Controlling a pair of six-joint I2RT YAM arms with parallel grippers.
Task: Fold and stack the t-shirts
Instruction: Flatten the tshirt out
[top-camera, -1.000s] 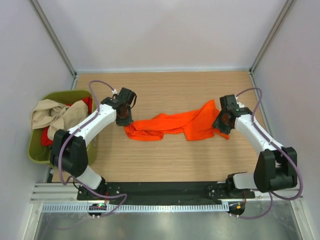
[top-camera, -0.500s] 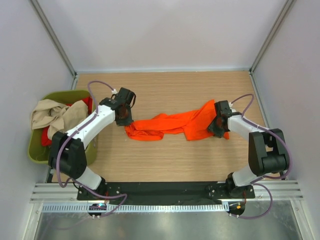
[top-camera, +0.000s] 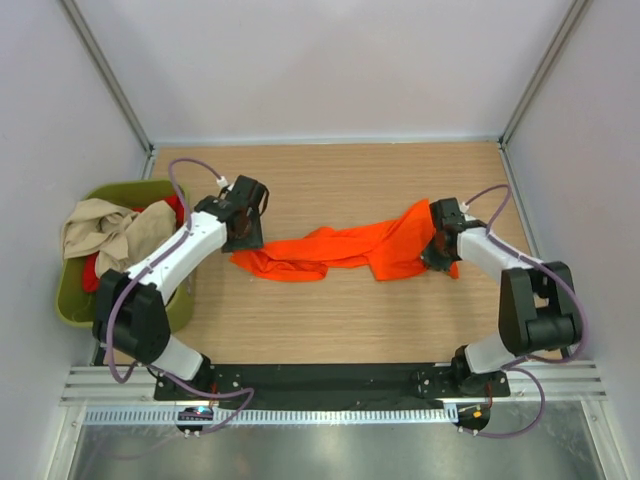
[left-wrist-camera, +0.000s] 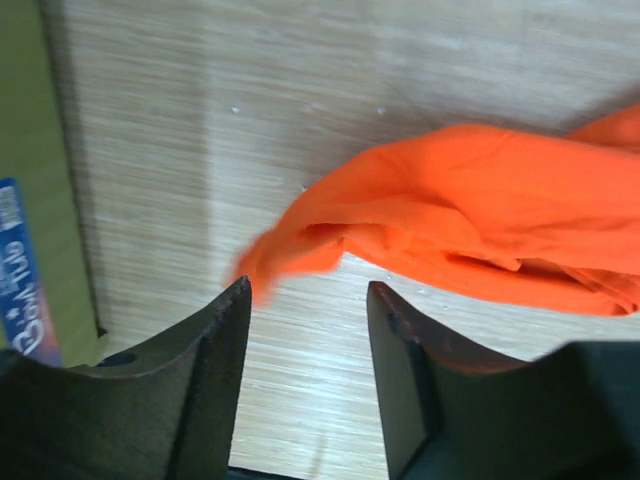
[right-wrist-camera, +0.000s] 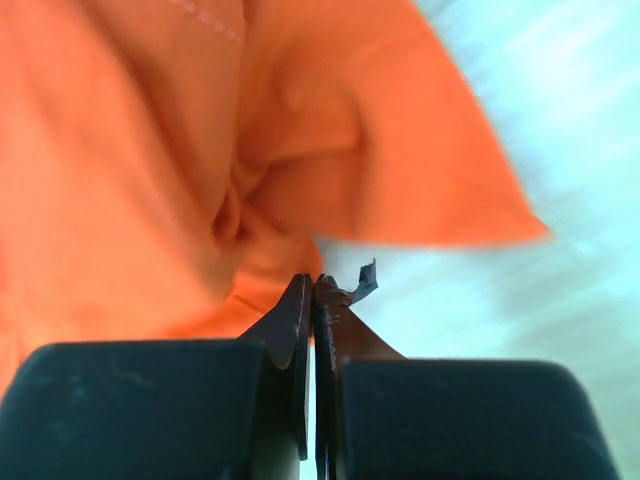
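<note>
An orange t-shirt (top-camera: 340, 250) lies crumpled in a long strip across the middle of the table. My left gripper (top-camera: 243, 238) hovers at its left end. In the left wrist view this gripper (left-wrist-camera: 310, 290) is open with bare wood between its fingers, and the shirt's (left-wrist-camera: 470, 220) tip lies just beyond the left finger. My right gripper (top-camera: 437, 255) sits at the shirt's right edge. In the right wrist view its jaws (right-wrist-camera: 313, 283) are pressed together at a puckered fold of the orange cloth (right-wrist-camera: 200, 150). A beige t-shirt (top-camera: 100, 235) and a red t-shirt (top-camera: 172, 212) lie heaped at the left.
An olive-green tub (top-camera: 70, 300) stands at the table's left edge and holds the beige and red cloth. Its wall (left-wrist-camera: 30, 150) shows close on the left in the left wrist view. Metal posts and white walls ring the wooden table (top-camera: 330, 320).
My left gripper has opened and let go of the shirt's left end, which now lies a little further left. My right gripper moved onto the shirt's right edge and closed there.
</note>
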